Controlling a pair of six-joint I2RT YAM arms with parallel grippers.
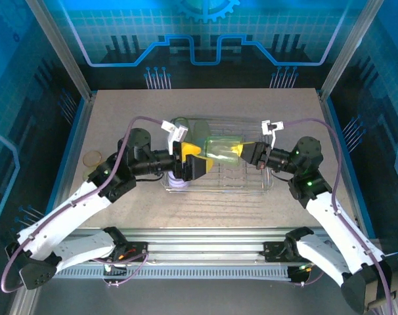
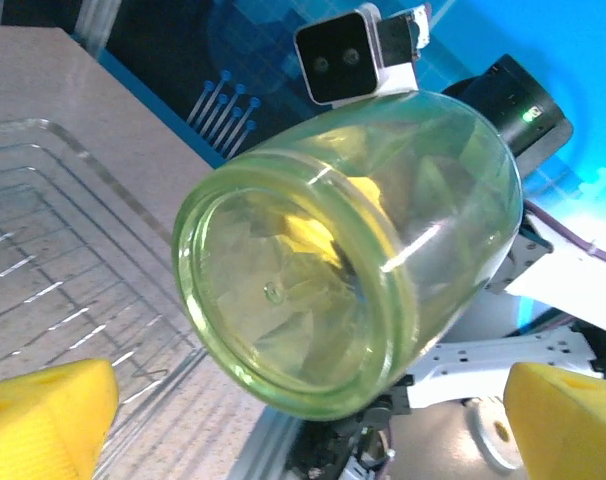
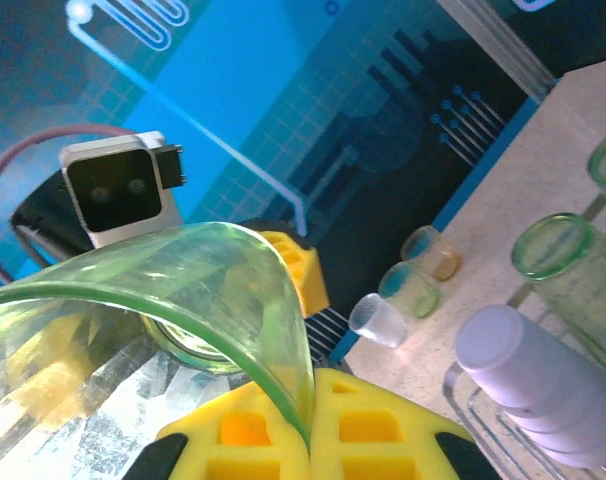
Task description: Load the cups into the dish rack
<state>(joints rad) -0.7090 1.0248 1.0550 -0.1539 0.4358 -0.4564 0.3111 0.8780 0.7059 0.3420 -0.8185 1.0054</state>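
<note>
Right wrist view: the right gripper [image 3: 310, 400] is pinched closed on the rim of a translucent yellow-green plastic tumbler [image 3: 183, 270]. The tumbler is held on its side above the rectangular silver wire dish rack [image 1: 242, 177]. The left gripper [image 2: 308, 425] is spread wide and holds nothing. The tumbler's base faces it, just ahead of its yellow fingers [image 2: 48, 410]. An upturned lavender-white cup [image 3: 523, 370] sits in the rack.

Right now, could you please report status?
Right gripper shut on rim of translucent yellow-green plastic cup, sideways over silver wire dish rack. Left gripper open, facing its base. Pale lavender cup in rack near left gripper.
</note>
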